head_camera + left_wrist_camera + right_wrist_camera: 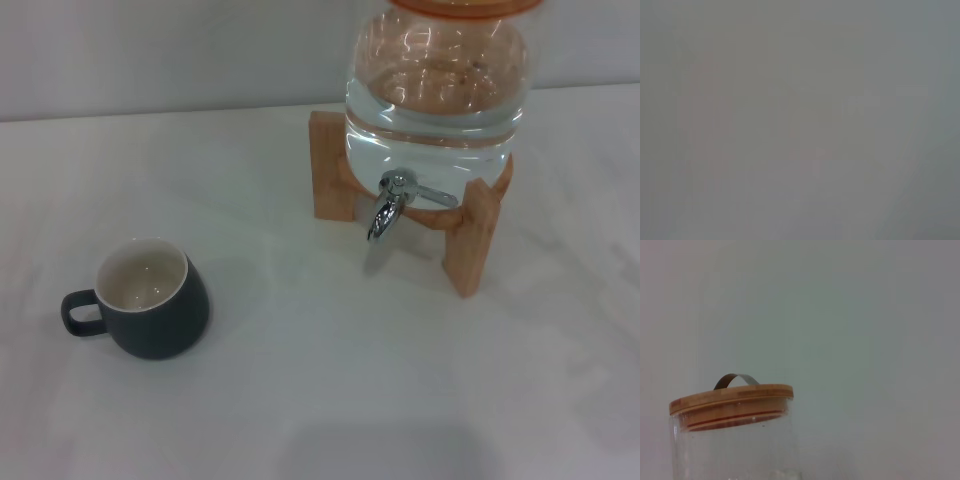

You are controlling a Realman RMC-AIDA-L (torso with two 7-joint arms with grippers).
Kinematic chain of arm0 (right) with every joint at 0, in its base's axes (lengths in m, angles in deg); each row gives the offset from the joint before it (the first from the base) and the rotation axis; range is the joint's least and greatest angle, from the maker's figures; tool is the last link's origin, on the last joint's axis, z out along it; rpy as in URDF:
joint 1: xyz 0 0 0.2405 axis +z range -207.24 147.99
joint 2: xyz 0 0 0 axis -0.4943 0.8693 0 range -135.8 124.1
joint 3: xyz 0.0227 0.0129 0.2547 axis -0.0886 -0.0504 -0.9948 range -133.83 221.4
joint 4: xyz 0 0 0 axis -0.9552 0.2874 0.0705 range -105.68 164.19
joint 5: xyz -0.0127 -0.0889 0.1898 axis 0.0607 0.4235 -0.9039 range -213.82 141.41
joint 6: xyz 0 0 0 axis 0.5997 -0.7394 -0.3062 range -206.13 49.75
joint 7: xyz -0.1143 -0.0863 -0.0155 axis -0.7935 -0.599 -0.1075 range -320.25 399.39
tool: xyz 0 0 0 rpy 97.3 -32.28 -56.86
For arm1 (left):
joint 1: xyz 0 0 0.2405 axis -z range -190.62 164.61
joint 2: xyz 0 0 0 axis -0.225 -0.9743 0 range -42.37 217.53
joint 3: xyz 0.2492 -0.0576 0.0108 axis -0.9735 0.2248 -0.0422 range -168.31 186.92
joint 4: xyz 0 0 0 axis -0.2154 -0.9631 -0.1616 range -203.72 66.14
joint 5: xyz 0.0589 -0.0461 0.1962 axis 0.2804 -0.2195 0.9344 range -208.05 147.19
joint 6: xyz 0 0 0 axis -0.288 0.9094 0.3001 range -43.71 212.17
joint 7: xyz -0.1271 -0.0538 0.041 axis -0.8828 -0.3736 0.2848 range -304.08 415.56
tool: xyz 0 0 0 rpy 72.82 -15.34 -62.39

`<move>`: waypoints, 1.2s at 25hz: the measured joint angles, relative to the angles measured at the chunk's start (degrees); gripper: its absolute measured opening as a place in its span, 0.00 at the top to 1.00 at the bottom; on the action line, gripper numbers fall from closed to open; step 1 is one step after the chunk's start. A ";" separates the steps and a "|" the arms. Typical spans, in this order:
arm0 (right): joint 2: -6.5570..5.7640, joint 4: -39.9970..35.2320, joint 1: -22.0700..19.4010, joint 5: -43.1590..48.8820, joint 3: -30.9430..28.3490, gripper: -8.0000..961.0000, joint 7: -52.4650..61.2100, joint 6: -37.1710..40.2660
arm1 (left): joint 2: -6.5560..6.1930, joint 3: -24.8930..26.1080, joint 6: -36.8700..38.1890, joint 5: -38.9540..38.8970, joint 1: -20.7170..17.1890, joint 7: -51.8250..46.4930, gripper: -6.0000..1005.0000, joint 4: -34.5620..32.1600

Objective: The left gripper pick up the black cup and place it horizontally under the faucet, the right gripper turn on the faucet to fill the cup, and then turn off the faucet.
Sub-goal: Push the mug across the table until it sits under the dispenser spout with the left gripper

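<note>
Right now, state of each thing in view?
black cup: upright on the table, empty, away from the tap
faucet: no water running
water jar: holds water, sits on wooden stand
jar lid: on

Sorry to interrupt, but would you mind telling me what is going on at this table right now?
Nothing is being handled yet. The black cup stands upright on the white table, empty, its handle towards the robot's left, well away from the faucet. The faucet sits on a clear water jar on a wooden stand; no water is running. Neither gripper shows in any view; the right wrist camera looks at the jar's wooden lid from lower down, with that arm held back from the jar.
</note>
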 joint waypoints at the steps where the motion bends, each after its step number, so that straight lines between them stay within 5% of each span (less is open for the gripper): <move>1: -0.03 0.00 0.02 -0.01 0.00 0.14 0.01 0.01 | 0.00 0.01 0.00 0.00 0.00 0.00 0.11 0.05; 16: -0.06 -0.04 0.08 0.14 -1.40 0.14 -0.05 0.14 | 0.00 -0.30 0.00 0.76 0.00 0.00 0.13 0.19; 30: -1.75 -0.90 1.02 0.09 -5.90 0.14 0.34 3.26 | 0.07 -0.33 -0.45 14.60 -2.87 1.03 0.15 0.31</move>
